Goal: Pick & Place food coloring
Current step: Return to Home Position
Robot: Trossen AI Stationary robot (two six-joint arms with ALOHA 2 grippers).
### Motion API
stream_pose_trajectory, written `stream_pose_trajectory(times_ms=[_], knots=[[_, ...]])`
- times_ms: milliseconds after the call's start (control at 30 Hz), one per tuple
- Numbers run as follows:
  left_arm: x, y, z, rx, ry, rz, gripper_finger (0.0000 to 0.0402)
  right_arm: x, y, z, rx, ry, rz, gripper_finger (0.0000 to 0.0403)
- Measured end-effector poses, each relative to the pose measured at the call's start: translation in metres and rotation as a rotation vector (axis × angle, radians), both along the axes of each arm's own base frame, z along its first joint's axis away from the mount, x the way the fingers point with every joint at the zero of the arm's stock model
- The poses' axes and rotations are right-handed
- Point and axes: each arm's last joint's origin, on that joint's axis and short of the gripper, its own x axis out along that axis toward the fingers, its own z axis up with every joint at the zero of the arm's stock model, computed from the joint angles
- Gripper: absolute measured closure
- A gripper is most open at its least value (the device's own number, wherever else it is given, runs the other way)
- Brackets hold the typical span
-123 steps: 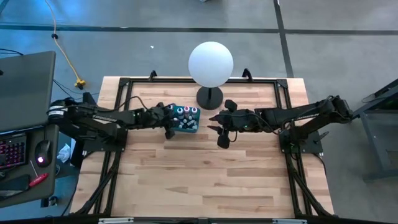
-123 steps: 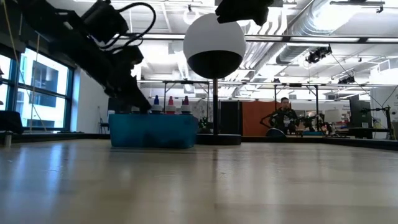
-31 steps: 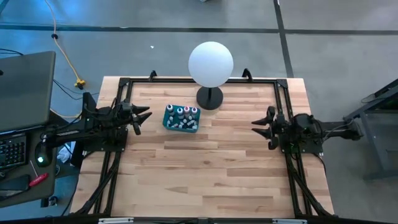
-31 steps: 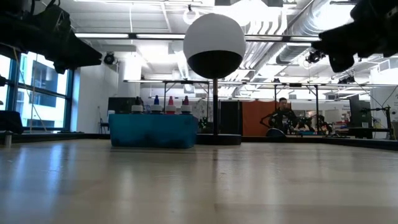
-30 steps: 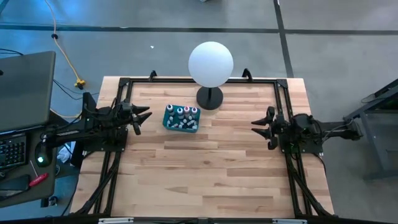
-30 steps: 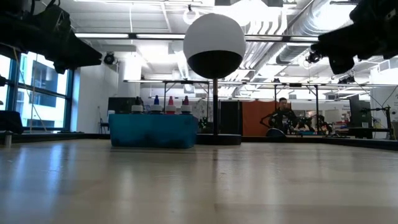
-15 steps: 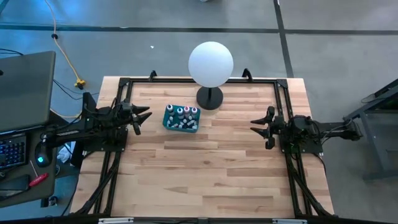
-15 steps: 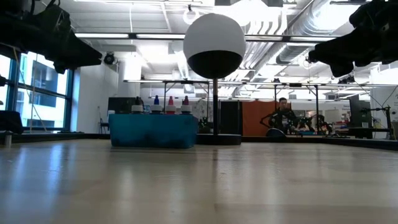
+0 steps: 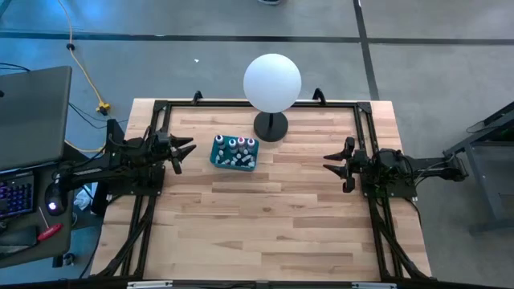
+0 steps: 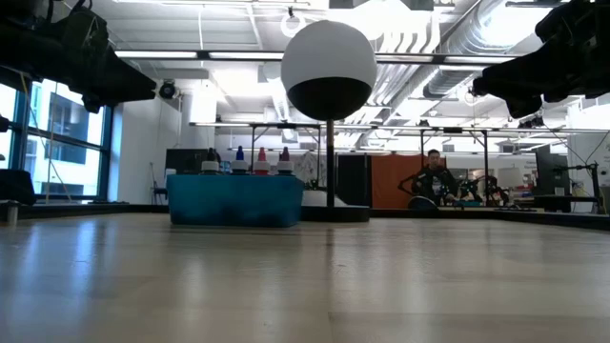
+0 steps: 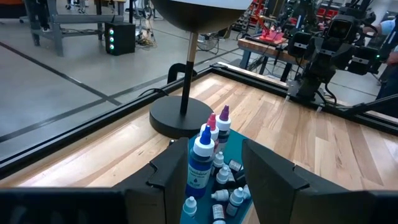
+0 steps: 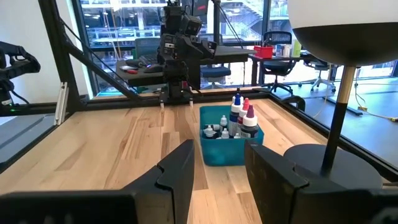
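Seemingly open, empty, left end effector (image 9: pixel 185 156), right end effector (image 9: pixel 336 171), arms (image 9: pixel 120 158) tucked at table (image 9: pixel 265 233) edges

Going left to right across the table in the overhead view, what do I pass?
In order: left pincer, open → teal tray holding the food coloring bottles → white globe on its black stand → right pincer, open.

Food coloring bottles (image 9: pixel 234 152) in teal tray (image 10: pixel 235 200); some upright, rest apparently lying.
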Motion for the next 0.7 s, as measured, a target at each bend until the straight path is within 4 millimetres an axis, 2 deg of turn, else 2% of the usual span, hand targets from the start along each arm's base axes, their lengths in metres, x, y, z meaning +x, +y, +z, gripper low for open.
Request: stream_pose_trajectory(times_ms=[267,367,500,700], knots=[[0.0,0.0,0.0,0.0,0.0,0.0,0.0254,0.0,0.0,0.0001,0.0,0.0,0.0,0.0269],[-0.0002,0.0004,-0.0002,0.066,0.036,0.007,0.0254,0.0,0.0,0.0001,0.0,0.0,0.0,0.0269],[-0.0007,0.0005,-0.0007,0.068,0.041,0.014,0.0254,0.0,0.0,0.0001,0.0,0.0,0.0,0.0269],[-0.0013,-0.0028,-0.0028,0.075,0.06,-0.105,0.0254,-0.0001,0.0,0.0004,0.0,-0.003,0.0,0.0269]])
